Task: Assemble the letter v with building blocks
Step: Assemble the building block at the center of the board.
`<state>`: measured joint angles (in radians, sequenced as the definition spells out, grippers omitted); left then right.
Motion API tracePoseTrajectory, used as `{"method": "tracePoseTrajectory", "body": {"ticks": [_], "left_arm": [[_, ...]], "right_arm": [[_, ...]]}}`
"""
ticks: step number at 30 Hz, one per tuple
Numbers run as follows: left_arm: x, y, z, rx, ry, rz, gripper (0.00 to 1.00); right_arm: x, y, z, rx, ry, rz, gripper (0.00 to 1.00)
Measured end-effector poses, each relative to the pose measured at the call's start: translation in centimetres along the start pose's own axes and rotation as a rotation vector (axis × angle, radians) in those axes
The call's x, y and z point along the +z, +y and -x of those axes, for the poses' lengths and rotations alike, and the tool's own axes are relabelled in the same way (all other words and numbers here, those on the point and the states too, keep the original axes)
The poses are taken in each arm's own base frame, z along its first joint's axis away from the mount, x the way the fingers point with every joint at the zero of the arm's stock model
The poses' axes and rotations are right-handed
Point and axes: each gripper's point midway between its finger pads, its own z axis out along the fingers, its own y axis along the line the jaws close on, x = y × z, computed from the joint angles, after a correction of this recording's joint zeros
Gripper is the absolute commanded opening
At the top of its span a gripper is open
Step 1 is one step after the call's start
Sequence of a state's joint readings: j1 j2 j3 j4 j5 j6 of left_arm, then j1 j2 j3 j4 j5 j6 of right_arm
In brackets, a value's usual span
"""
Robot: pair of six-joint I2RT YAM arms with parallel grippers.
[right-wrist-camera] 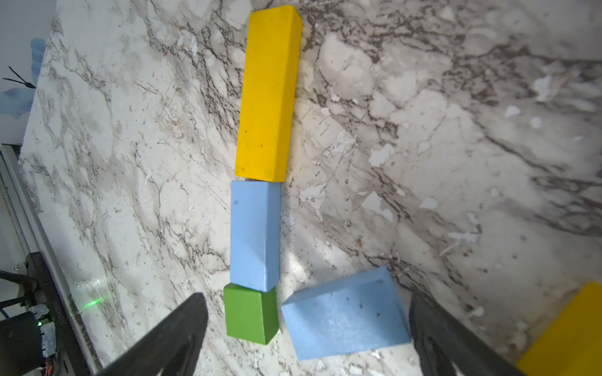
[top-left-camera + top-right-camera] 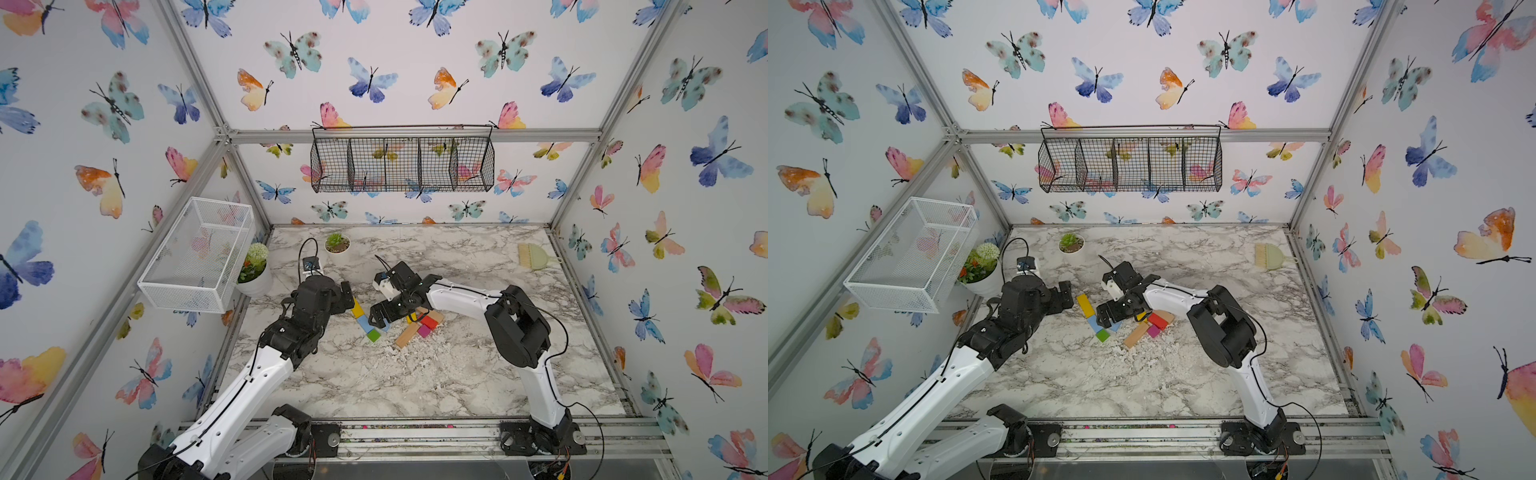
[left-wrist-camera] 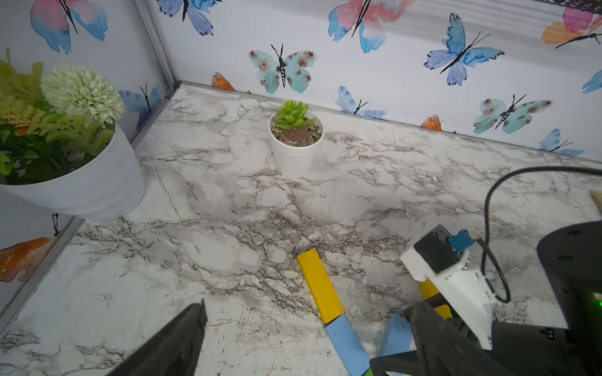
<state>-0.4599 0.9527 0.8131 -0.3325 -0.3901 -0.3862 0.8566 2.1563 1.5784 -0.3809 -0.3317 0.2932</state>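
Note:
On the marble table a yellow bar [image 1: 268,94], a light-blue bar [image 1: 255,234] and a green cube [image 1: 250,312] lie end to end in one slanted line, seen in both top views [image 2: 356,309]. A second light-blue bar [image 1: 345,319] lies angled beside the cube, between the fingers of my open right gripper [image 1: 306,298] [image 2: 380,320]. Another yellow bar [image 1: 570,335] shows at the edge. Just right of the line, a tan bar [image 2: 407,336], a red bar [image 2: 429,322] and a magenta cube [image 2: 424,331] lie in a loose pile. My left gripper [image 3: 308,306] [image 2: 347,297] stands open and empty high above the table.
A small succulent pot [image 2: 337,244] stands at the back, a larger flower pot [image 2: 255,274] at the left wall under a white wire basket [image 2: 195,255]. A black wire basket [image 2: 402,160] hangs on the back wall. A green brush [image 2: 534,257] lies back right.

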Motion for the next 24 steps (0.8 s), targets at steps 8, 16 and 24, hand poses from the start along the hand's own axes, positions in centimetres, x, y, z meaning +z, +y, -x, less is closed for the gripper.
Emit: {"method": "tracePoseTrajectory", "body": {"ticks": [8, 16, 24], "left_arm": [[0.0, -0.15, -0.06, 0.0, 0.003, -0.009, 0.98], [0.0, -0.18, -0.07, 0.0, 0.004, -0.01, 0.98], [0.0, -0.18, -0.07, 0.0, 0.004, -0.01, 0.98]], "right_arm": [[0.31, 0.07, -0.7, -0.001, 0.016, -0.001, 0.99], [0.39, 0.09, -0.87, -0.002, 0.018, -0.004, 0.98], [0.39, 0.08, -0.88, -0.003, 0.015, -0.003, 0.98]]}}
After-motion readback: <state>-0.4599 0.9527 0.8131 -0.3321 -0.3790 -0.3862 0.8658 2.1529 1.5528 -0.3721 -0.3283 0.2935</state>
